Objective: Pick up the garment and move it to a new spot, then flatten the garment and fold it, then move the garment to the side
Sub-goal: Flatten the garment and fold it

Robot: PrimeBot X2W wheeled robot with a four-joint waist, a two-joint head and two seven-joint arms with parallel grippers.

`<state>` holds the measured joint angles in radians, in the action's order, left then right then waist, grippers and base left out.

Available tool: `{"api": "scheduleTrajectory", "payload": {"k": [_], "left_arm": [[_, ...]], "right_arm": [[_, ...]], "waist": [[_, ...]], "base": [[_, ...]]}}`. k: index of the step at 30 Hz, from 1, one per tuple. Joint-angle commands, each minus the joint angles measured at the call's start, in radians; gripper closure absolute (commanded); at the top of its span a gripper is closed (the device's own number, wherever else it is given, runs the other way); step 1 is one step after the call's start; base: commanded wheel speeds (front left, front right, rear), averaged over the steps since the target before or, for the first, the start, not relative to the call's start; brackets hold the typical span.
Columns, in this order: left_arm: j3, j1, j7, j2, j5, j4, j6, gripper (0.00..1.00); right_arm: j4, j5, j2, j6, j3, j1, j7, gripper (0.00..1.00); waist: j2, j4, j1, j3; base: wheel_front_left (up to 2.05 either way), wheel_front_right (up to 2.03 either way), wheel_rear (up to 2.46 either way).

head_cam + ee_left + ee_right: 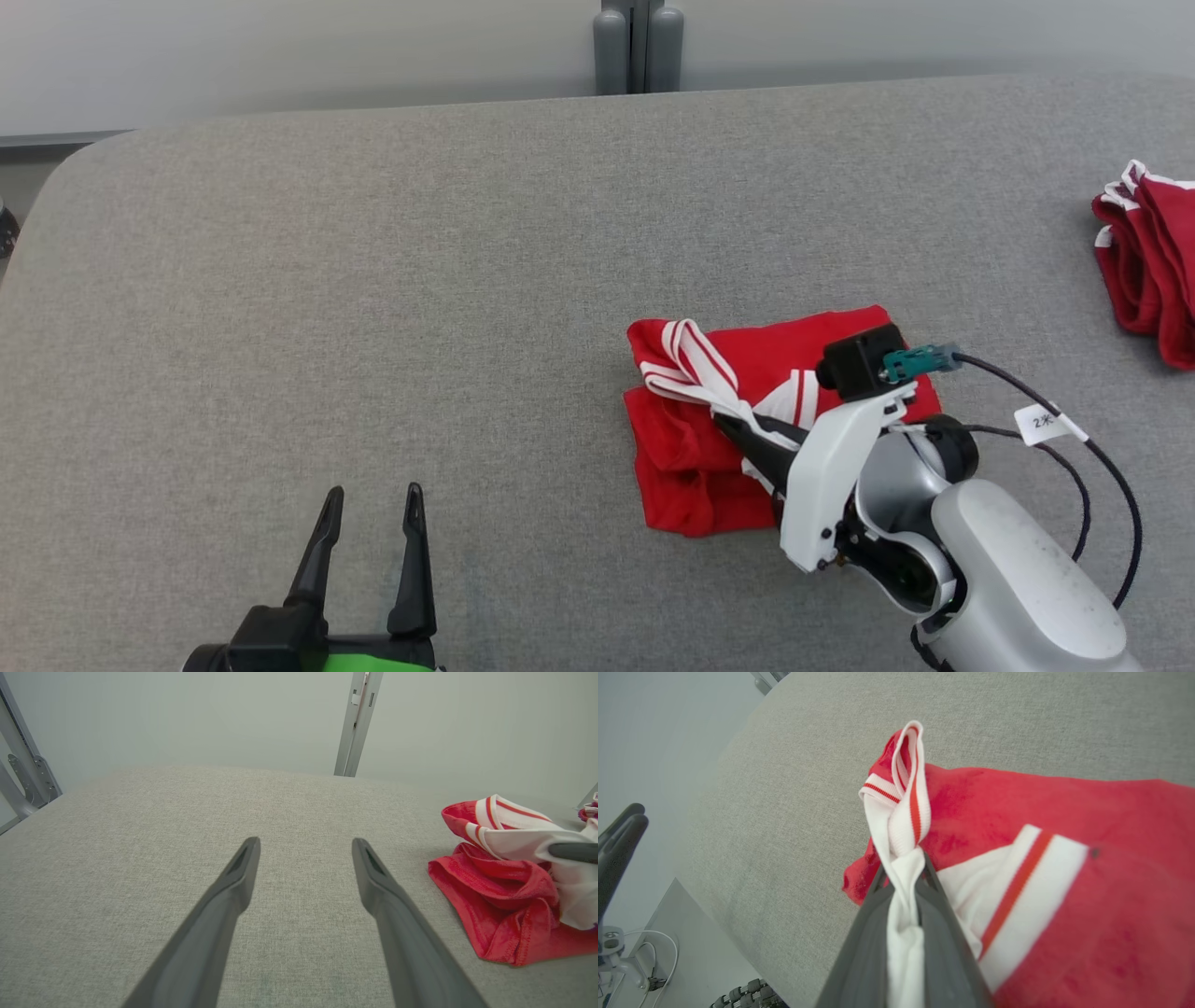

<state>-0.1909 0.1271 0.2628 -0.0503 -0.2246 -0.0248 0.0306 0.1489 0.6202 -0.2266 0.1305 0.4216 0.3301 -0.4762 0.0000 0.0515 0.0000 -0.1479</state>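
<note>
Surface [373, 280] of grey fabric, pale wall [280, 56] behind; right claw [726, 425] clamped on red garment [681, 467]; left of it open room and left claw [373, 490], apart; rightward, perhaps more clothing [1144, 261].

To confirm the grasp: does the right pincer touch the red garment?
Touching. The right wrist view shows the right pincer shut on the white trim of the red garment, with cloth squeezed between its jaws.

The left gripper [373, 490] sits at the near left, its two dark fingers spread apart and pointing toward the far side, holding nothing. The pale right forearm [1013, 579] reaches in from the near right, angled leftward. The right gripper [726, 422] points left, fingers pinched together on a white strip of the garment [686, 476].
</note>
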Motion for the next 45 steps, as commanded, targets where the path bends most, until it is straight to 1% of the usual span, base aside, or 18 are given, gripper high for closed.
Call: {"api": "scheduleTrajectory", "payload": {"k": [1,12,13,14,15,17,20,23,28,31,33,36,37,38,39,42,43,45], "left_arm": [[0.004,-0.011,0.002,-0.001,-0.001,-0.003,0.006,0.0],[0.015,-0.004,0.002,-0.001,0.006,-0.015,0.003,0.0],[0.016,-0.006,0.002,-0.001,0.008,-0.016,0.001,0.0],[0.018,-0.008,0.002,-0.001,0.01,-0.018,0.0,0.0],[0.019,-0.008,0.002,-0.001,0.012,-0.019,-0.001,0.0],[0.022,-0.007,0.002,-0.001,0.021,-0.021,-0.003,0.0],[0.026,0.001,0.002,-0.001,0.032,-0.025,-0.012,0.0],[0.033,0.013,0.002,-0.001,0.042,-0.026,-0.013,0.0],[0.053,0.039,0.002,-0.001,0.054,-0.03,-0.021,0.0],[0.071,0.056,0.002,-0.001,0.059,-0.029,-0.02,0.0],[0.082,0.068,0.002,-0.001,0.06,-0.028,-0.022,0.0],[0.089,0.08,0.002,-0.001,0.06,-0.025,-0.023,0.0],[0.09,0.082,0.002,-0.001,0.06,-0.025,-0.024,0.0],[0.088,0.082,0.002,-0.001,0.06,-0.024,-0.025,0.0],[0.086,0.079,0.002,-0.001,0.06,-0.024,-0.026,0.0],[0.08,0.065,0.002,-0.001,0.062,-0.024,-0.028,0.0],[0.079,0.058,0.002,-0.001,0.062,-0.023,-0.028,0.0],[0.079,0.048,0.002,-0.001,0.062,-0.023,-0.029,0.0]], "right_arm": [[0.01,-0.008,0.015,0.0,0.007,-0.019,0.017,1.0],[0.104,-0.064,0.093,0.0,0.011,-0.015,0.094,1.0],[0.108,-0.063,0.1,0.0,0.01,-0.014,0.099,0.84],[0.111,-0.061,0.109,0.0,0.006,-0.015,0.114,0.07],[0.116,-0.056,0.118,0.0,-0.008,-0.017,0.13,0.0],[0.115,-0.04,0.134,0.0,-0.021,-0.024,0.16,0.0],[0.079,0.011,0.154,0.0,-0.043,-0.042,0.232,0.0],[0.044,0.01,0.151,0.0,-0.067,-0.06,0.315,0.0],[-0.016,-0.045,0.102,0.0,-0.115,-0.128,0.464,0.0],[-0.024,-0.067,0.075,0.0,-0.164,-0.178,0.528,0.0],[-0.006,-0.119,0.04,0.0,-0.205,-0.205,0.564,0.0],[0.048,-0.161,0.024,0.0,-0.27,-0.223,0.597,0.0],[0.069,-0.171,0.016,0.0,-0.287,-0.22,0.6,0.08],[0.097,-0.191,0.004,0.0,-0.299,-0.21,0.597,0.56],[0.12,-0.198,-0.001,0.0,-0.298,-0.195,0.591,1.0],[0.185,-0.209,-0.014,0.0,-0.267,-0.153,0.568,1.0],[0.213,-0.221,-0.025,0.0,-0.244,-0.135,0.56,1.0],[0.261,-0.227,-0.022,0.0,-0.199,-0.101,0.557,1.0]], "waist": [[0.0,0.004,0.0,0.002],[0.0,-0.008,0.0,-0.001],[0.0,-0.01,0.0,-0.001],[0.0,-0.012,0.0,0.001],[0.0,-0.014,0.0,0.004],[0.0,-0.017,0.0,0.011],[0.0,-0.022,0.0,0.027],[0.0,-0.03,0.0,0.043],[0.0,-0.049,0.0,0.078],[0.0,-0.067,0.0,0.096],[0.0,-0.078,0.0,0.106],[0.0,-0.091,0.0,0.113],[0.0,-0.093,0.0,0.112],[0.0,-0.095,0.0,0.111],[0.0,-0.095,0.0,0.107],[0.0,-0.091,0.0,0.094],[0.0,-0.088,0.0,0.088],[0.0,-0.084,0.0,0.077]], "base": [[0.0,0.0,0.0],[0.0,0.0,0.0],[0.0,0.0,0.0],[0.0,0.0,0.0],[0.0,0.0,0.0],[0.0,0.0,0.0],[0.0,0.0,0.0],[0.0,0.0,0.0],[0.0,0.0,0.0],[0.0,0.0,0.0],[0.0,0.0,0.0],[0.0,0.0,0.0],[0.0,0.0,0.0],[0.0,0.0,0.0],[0.0,0.0,0.0],[0.0,0.0,0.0],[0.0,0.0,0.0],[0.0,0.0,0.0]]}}
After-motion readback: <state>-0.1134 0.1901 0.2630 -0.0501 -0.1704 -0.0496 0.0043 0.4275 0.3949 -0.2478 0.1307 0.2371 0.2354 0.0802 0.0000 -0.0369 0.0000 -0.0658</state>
